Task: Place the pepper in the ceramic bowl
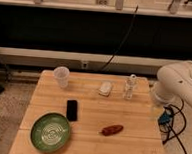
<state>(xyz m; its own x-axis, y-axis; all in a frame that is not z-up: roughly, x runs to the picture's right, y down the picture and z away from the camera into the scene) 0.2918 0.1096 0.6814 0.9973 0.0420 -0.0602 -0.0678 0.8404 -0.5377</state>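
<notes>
Camera view shows you the pepper (112,129) lying on its side on the wooden worktop (137,110), in the front half and a little right of the middle. It is dark red, with its long axis running roughly left to right, and nothing touches it.

To its left, well apart from it, you see the ceramic bowl (50,133) at the front-left corner, green with paler rings inside. It sits upright with nothing in it. Just beside the bowl's upper right rim lies a black phone (72,110), flat, between the bowl and the pepper but closer to the bowl.

Along the back of the worktop you have a translucent cup (62,77) at the left, a small white object (105,88) near the middle and a small clear bottle (131,87) standing to the right of it.

The white arm (182,83) comes in from the right. Your claw (157,111) is out of view, well apart from the pepper. It is spread wide and grips nothing. Dark cables (177,135) trail on the floor below the arm.
</notes>
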